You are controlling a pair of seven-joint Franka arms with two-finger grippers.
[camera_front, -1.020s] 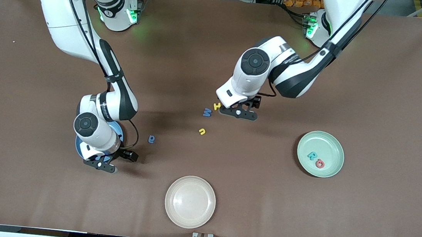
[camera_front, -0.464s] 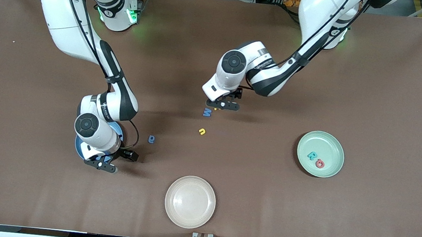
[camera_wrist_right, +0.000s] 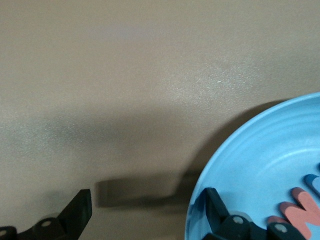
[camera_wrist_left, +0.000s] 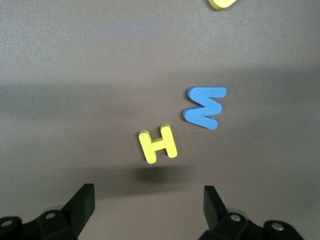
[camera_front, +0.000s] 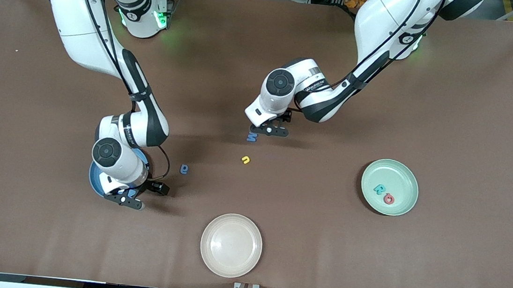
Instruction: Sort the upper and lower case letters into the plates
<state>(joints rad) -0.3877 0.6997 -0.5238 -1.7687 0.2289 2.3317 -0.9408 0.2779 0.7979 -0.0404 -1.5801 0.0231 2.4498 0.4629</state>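
Hovering left claw (camera_wrist_left: 149, 210), fingers apart, over yellow H (camera_wrist_left: 158, 144)

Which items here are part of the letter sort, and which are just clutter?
In play: yellow H, blue W, yellow n, blue letter, green plate holding teal R and red O, blue plate.
Lying about: cream plate.

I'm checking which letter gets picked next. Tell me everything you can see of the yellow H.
The yellow H is a small, flat capital letter, foam by its look, with two bars and a crossbar. It lies flat on the brown table, slightly turned, beside the blue W but apart from it. The left gripper hangs open above it, fingers either side, not touching. In the front view that gripper hides it.
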